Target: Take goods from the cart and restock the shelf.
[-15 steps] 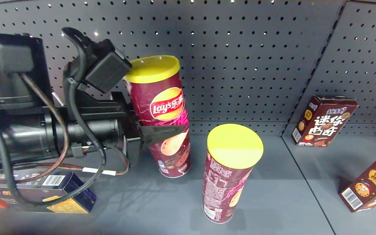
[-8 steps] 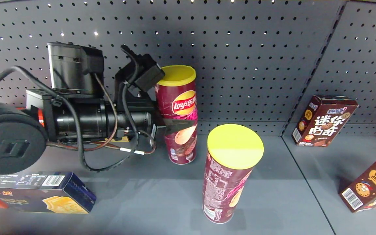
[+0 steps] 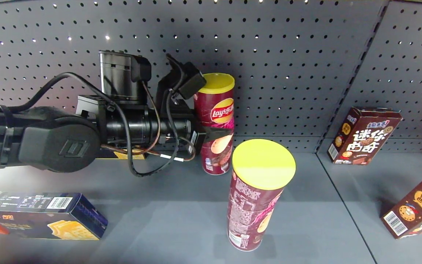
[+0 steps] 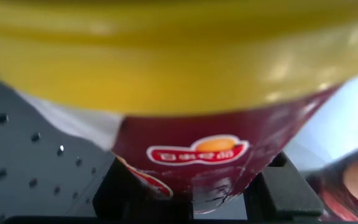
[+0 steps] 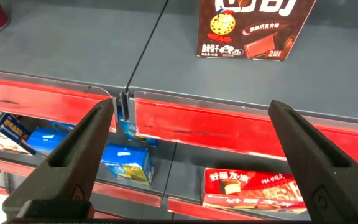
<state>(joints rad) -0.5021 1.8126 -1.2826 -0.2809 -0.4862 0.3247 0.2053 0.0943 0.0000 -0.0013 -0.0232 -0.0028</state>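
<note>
- Here, the grey shelf (image 3: pixel 159 205) runs beneath the left hand (image 3: pixel 216 137), and its pegboard back (image 3: pixel 288 55) stands just behind that hand.
- The left hand is clamped on the held chips can (image 3: pixel 218 110), one finger across its front. The can is upright and close to the pegboard; I cannot tell whether its base touches the shelf. In the left wrist view its yellow lid (image 4: pixel 179 56) sits right at the camera.
- The right hand (image 5: pixel 188 162) has its fingers wide apart, gripping nothing, over red-edged lower shelves (image 5: pixel 229 121).
- A second chips can (image 3: pixel 258 194) stands upright just in front of the left hand's can, apart from it.
- A blue cracker box (image 3: pixel 42 216) lies flat, near the shelf's front and well back along the left arm.
- Two brown cookie boxes (image 3: pixel 365 135) (image 3: pixel 416 205) stand tilted, well beyond the left hand's tip.
</note>
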